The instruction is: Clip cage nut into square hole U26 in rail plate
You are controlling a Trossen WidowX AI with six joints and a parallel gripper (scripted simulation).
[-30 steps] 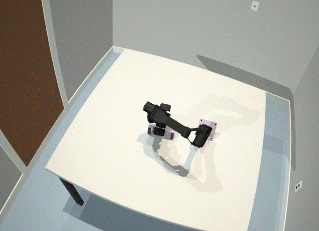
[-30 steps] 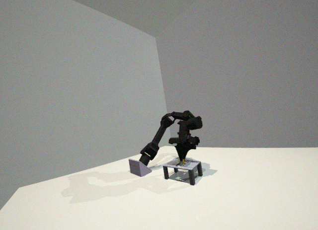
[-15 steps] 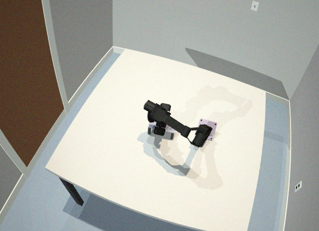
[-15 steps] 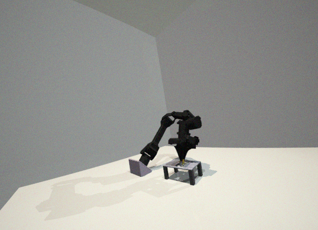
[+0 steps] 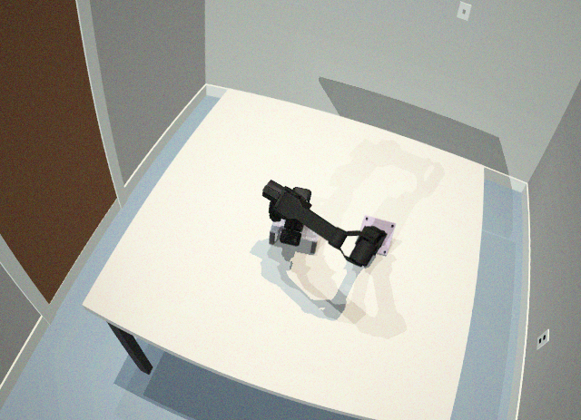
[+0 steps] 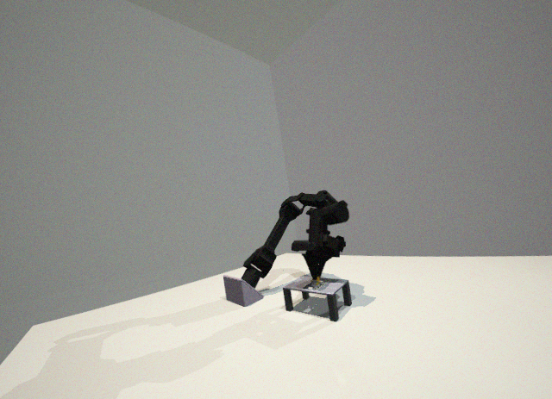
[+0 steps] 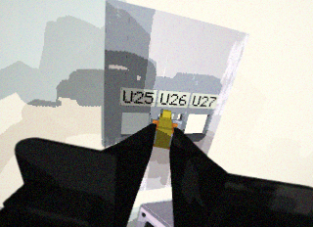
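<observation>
Wrist view shows our hand [image 6: 316, 277] [image 7: 163, 130] nearly closed, its fingers gripping the yellow cage nut [image 6: 318, 281] [image 7: 164, 130]. We hold it at the U26 position of the rail plate [image 5: 388, 228] [image 6: 332, 287] [image 7: 196, 51], above the bench [image 5: 225, 284] [image 6: 423, 341].

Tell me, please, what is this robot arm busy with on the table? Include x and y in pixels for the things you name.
The arm's gripper [image 6: 316, 277] [image 7: 163, 130] is shut on the small yellow cage nut [image 6: 318, 281] [image 7: 163, 131], fingers pointing down. It holds the nut at the square hole marked U26 in the rail plate [image 6: 332, 287] [image 7: 196, 56], which stands on short dark legs. Whether the wings have hooked through is not clear from these views. The nut has not been released.
</observation>
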